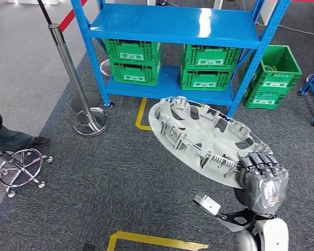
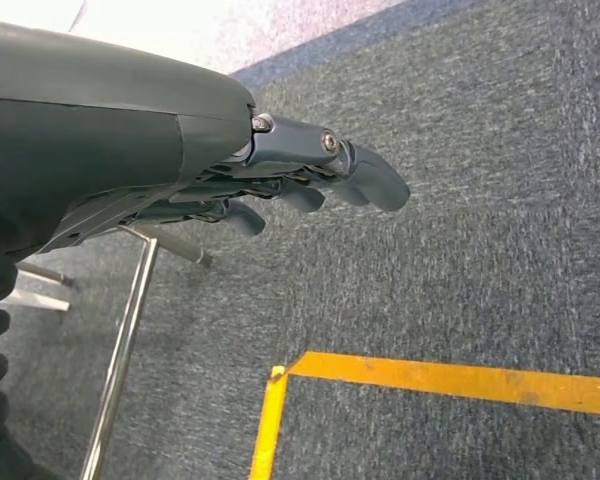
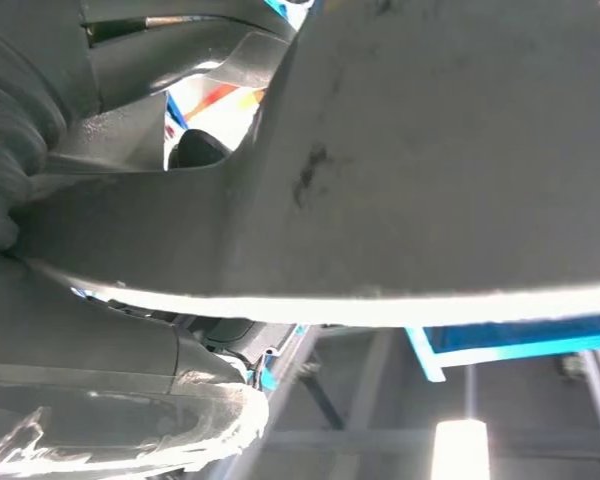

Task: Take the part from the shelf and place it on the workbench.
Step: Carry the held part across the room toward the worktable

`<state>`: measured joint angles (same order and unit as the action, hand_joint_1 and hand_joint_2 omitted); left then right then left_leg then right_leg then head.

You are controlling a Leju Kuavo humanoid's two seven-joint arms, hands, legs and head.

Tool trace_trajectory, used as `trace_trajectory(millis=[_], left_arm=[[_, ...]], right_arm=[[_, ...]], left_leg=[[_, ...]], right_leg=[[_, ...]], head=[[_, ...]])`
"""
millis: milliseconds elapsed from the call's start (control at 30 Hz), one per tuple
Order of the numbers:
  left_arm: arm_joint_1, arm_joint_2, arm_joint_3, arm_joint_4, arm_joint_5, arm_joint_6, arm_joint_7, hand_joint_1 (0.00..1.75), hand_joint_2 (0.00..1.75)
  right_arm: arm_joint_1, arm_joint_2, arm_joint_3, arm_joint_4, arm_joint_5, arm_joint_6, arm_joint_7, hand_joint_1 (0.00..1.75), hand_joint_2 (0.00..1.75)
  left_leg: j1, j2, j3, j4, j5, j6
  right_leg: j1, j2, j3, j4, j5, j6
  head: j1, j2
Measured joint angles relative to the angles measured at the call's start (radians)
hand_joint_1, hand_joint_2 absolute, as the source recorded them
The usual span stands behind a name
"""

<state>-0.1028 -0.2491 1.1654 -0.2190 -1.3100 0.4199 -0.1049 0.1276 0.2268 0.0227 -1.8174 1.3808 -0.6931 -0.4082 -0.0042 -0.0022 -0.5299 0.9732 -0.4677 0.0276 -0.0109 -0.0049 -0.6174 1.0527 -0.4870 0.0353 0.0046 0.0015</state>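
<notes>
Head view: the right hand [image 1: 262, 180] grips the near right rim of the part [image 1: 201, 138], a large grey round wheel cover turned with its ribbed, clipped inner side up, and its dark fingers [image 1: 260, 162] are curled over the edge, clamped on it. The part hangs in the air, tilted, with its far left edge higher, above the dark grey carpet [image 1: 108, 183] and in front of the blue shelf [image 1: 175, 26], touching neither. Under the shelf's upper board, four green crates [image 1: 133, 60] sit in two stacks of two on the lower board, and two more green crates stand stacked on the floor just to the right of the shelf, the upper one open. To the left, a chrome post [image 1: 70, 68] rises from a round base, and a stool's wheeled chrome foot [image 1: 23, 170] stands near a person's shoe at the far left. Yellow floor tape [image 1: 155, 240] runs along the near carpet. In the right wrist view the part's pale underside [image 3: 448, 150] sits close against the hand. In the left wrist view the left hand [image 2: 282, 170] hangs over the carpet, its dark fingers [image 2: 372, 180] stretched out, slightly apart and holding nothing, with yellow tape [image 2: 433, 380] below it.
</notes>
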Motion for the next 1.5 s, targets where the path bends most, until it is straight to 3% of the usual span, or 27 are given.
trace_trajectory(millis=[100,133,167,233,267,300,367,433,500,567,600,633,667,733,767,833,867,933,1000,1100,1167,1200,1233,1300,1367,1433,1500], left_arm=[[0.000,-0.002,0.000,0.000,0.000,-0.005,0.000,0.00,1.75],[0.000,-0.002,0.000,0.000,0.000,-0.006,0.000,0.00,1.75],[0.001,-0.002,0.000,0.000,0.000,-0.007,0.001,0.00,1.75],[0.002,-0.002,0.001,0.000,0.000,-0.007,0.002,0.00,1.75],[0.002,-0.002,0.001,0.000,0.000,-0.007,0.003,0.00,1.75],[0.001,-0.002,0.001,0.000,0.000,-0.008,0.003,0.00,1.75],[-0.001,-0.002,0.001,0.000,0.001,-0.009,0.004,0.00,1.75],[0.001,-0.001,0.001,0.000,0.001,-0.011,0.005,0.00,1.75],[0.004,0.000,0.001,0.000,0.001,-0.012,0.006,0.00,1.75],[0.003,0.001,0.002,0.000,0.001,-0.013,0.006,0.00,1.75],[0.003,0.001,0.002,0.000,0.001,-0.015,0.006,0.00,1.75],[0.003,0.001,0.002,0.000,0.001,-0.017,0.007,0.00,1.75],[0.004,0.002,0.002,0.000,0.001,-0.019,0.008,0.00,1.75],[0.006,0.002,0.002,0.000,0.001,-0.022,0.009,0.00,1.75],[0.005,0.003,0.002,0.000,0.001,-0.022,0.010,0.00,1.75],[0.002,0.004,0.002,0.000,0.001,-0.023,0.010,0.00,1.75],[0.000,0.004,0.002,0.000,0.001,-0.023,0.010,0.00,1.75],[0.002,0.005,0.002,0.000,0.000,-0.022,0.010,0.00,1.75],[0.005,0.007,0.002,0.000,0.001,-0.022,0.010,0.00,1.75],[0.002,0.006,0.002,0.000,0.001,-0.022,0.011,0.00,1.75],[0.002,0.005,0.002,0.000,0.000,-0.022,0.013,0.00,1.75],[0.003,0.005,0.002,0.000,0.000,-0.022,0.014,0.00,1.75],[0.004,0.005,0.002,0.000,0.000,-0.022,0.015,0.00,1.75],[0.004,0.005,0.002,0.000,0.000,-0.022,0.016,0.00,1.75],[0.002,0.005,0.002,0.000,0.000,-0.022,0.016,0.00,1.75],[0.004,0.005,0.002,0.000,0.000,-0.022,0.017,0.00,1.75],[0.007,0.006,0.002,0.000,0.000,-0.021,0.018,0.00,1.75]], right_arm=[[-0.004,-0.013,0.007,0.000,0.026,0.000,0.027,1.75,1.75],[-0.004,-0.017,0.010,0.000,0.031,0.000,0.037,1.75,1.75],[-0.004,-0.022,0.012,0.000,0.035,0.000,0.047,1.75,1.75],[-0.005,-0.033,0.016,0.000,0.042,0.000,0.069,1.75,1.75],[-0.006,-0.039,0.019,0.000,0.044,0.000,0.078,1.75,1.75],[-0.008,-0.044,0.023,0.000,0.047,0.000,0.087,1.75,1.75],[-0.010,-0.053,0.031,0.001,0.055,0.000,0.101,1.75,1.75],[-0.011,-0.060,0.040,0.001,0.066,0.000,0.117,1.75,1.75],[-0.012,-0.063,0.050,0.001,0.076,0.000,0.129,1.75,1.75],[-0.012,-0.065,0.056,0.001,0.086,0.000,0.140,1.75,1.75],[-0.013,-0.067,0.059,0.001,0.092,0.000,0.146,1.75,1.75],[-0.013,-0.067,0.061,0.002,0.098,0.000,0.152,1.75,1.75],[-0.014,-0.069,0.064,0.003,0.103,0.000,0.158,1.75,1.75],[-0.015,-0.070,0.072,0.004,0.111,0.000,0.167,1.75,1.75],[-0.016,-0.071,0.076,0.005,0.113,0.000,0.170,1.75,1.75],[-0.019,-0.072,0.081,0.005,0.116,0.000,0.176,1.75,1.75],[-0.021,-0.073,0.084,0.005,0.118,0.000,0.179,1.75,1.75],[-0.026,-0.074,0.092,0.006,0.124,0.000,0.189,1.75,1.75],[-0.032,-0.075,0.102,0.009,0.132,0.000,0.204,1.75,1.75],[-0.041,-0.087,0.120,0.015,0.146,0.000,0.247,1.75,1.75],[-0.043,-0.099,0.137,0.021,0.155,0.000,0.282,1.75,1.75],[-0.044,-0.105,0.146,0.023,0.158,0.000,0.296,1.75,1.75],[-0.045,-0.111,0.153,0.025,0.160,0.000,0.307,1.75,1.75],[-0.050,-0.120,0.166,0.026,0.162,0.000,0.319,1.75,1.75],[-0.056,-0.127,0.178,0.028,0.163,0.000,0.322,1.75,1.75],[-0.060,-0.131,0.187,0.030,0.164,0.000,0.324,1.75,1.75],[-0.060,-0.133,0.193,0.031,0.166,0.000,0.326,1.75,1.75]], left_leg=[[-0.001,-0.010,-0.015,0.000,0.012,0.008],[-0.002,-0.015,-0.020,0.001,0.015,0.008],[-0.002,-0.023,-0.024,0.001,0.018,0.006],[-0.002,-0.042,-0.027,0.004,0.022,0.002],[-0.003,-0.052,-0.029,0.007,0.023,-0.001],[-0.005,-0.062,-0.035,0.012,0.024,-0.004],[-0.005,-0.080,-0.049,0.019,0.031,-0.015],[-0.001,-0.092,-0.060,0.023,0.035,-0.027],[-0.001,-0.064,-0.080,0.062,0.007,-0.038],[0.001,-0.022,-0.132,0.174,-0.057,-0.048],[0.003,-0.013,-0.161,0.240,-0.086,-0.052],[0.005,-0.008,-0.182,0.288,-0.102,-0.054],[0.006,-0.006,-0.187,0.304,-0.099,-0.055],[0.006,0.007,-0.140,0.222,-0.045,-0.049],[0.003,0.028,-0.101,0.150,-0.014,-0.043],[-0.008,0.065,-0.048,0.044,0.015,-0.029],[-0.012,0.072,-0.042,0.026,0.015,-0.024],[-0.012,0.051,-0.045,0.019,0.018,-0.014],[-0.007,0.029,-0.042,0.010,0.025,-0.002],[-0.005,-0.006,-0.044,0.006,0.032,0.008],[-0.006,-0.036,-0.045,0.008,0.033,0.010],[-0.006,-0.051,-0.045,0.010,0.033,0.010],[-0.006,-0.067,-0.045,0.012,0.033,0.009],[-0.007,-0.095,-0.048,0.020,0.031,0.004],[-0.006,-0.117,-0.059,0.028,0.033,-0.007],[-0.002,-0.139,-0.071,0.030,0.038,-0.019],[-0.004,-0.110,-0.084,0.052,0.023,-0.031]], right_leg=[[-0.001,0.002,-0.074,0.186,-0.104,0.009],[-0.001,0.002,-0.087,0.226,-0.117,0.011],[-0.001,0.002,-0.081,0.229,-0.111,0.012],[-0.003,0.014,-0.014,0.124,-0.055,0.010],[-0.005,0.034,0.027,0.054,-0.032,0.007],[-0.007,0.051,0.060,-0.003,-0.019,0.003],[-0.008,0.070,0.084,-0.047,-0.019,-0.005],[-0.007,0.050,0.082,-0.049,-0.015,-0.014],[-0.010,0.026,0.082,-0.053,-0.010,-0.025],[-0.010,0.001,0.081,-0.055,-0.009,-0.032],[-0.009,-0.013,0.080,-0.055,-0.009,-0.033],[-0.009,-0.026,0.079,-0.055,-0.009,-0.033],[-0.008,-0.039,0.079,-0.055,-0.009,-0.033],[-0.007,-0.062,0.080,-0.055,-0.010,-0.032],[-0.006,-0.073,0.082,-0.055,-0.011,-0.031],[-0.001,-0.093,0.081,-0.053,-0.014,-0.025],[0.001,-0.104,0.081,-0.052,-0.015,-0.020],[0.002,-0.123,0.081,-0.053,-0.018,-0.010],[-0.002,-0.093,0.070,-0.027,-0.042,-0.001],[-0.004,-0.012,-0.012,0.148,-0.128,0.005],[-0.004,0.001,-0.056,0.230,-0.142,0.006],[-0.004,0.004,-0.053,0.215,-0.119,0.005],[-0.005,0.010,-0.032,0.165,-0.081,0.004],[-0.011,0.050,0.027,0.033,-0.019,0.001],[-0.014,0.082,0.060,-0.032,-0.008,-0.002],[-0.013,0.070,0.065,-0.038,-0.010,-0.009],[-0.014,0.044,0.068,-0.044,-0.007,-0.019]], head=[[0.003,0.000],[0.003,0.000],[0.003,0.000],[0.004,0.000],[0.004,0.000],[0.003,0.000],[0.002,0.000],[0.003,0.000],[-0.005,0.000],[-0.012,0.000],[-0.013,0.000],[-0.013,0.000],[-0.013,0.000],[-0.013,0.000],[-0.013,0.000],[-0.013,0.000],[-0.013,0.000],[-0.014,0.000],[-0.011,0.000],[-0.004,0.000],[-0.003,0.000],[-0.003,0.000],[-0.003,0.000],[-0.003,0.000],[-0.003,0.000],[-0.003,0.000],[-0.008,0.000]])
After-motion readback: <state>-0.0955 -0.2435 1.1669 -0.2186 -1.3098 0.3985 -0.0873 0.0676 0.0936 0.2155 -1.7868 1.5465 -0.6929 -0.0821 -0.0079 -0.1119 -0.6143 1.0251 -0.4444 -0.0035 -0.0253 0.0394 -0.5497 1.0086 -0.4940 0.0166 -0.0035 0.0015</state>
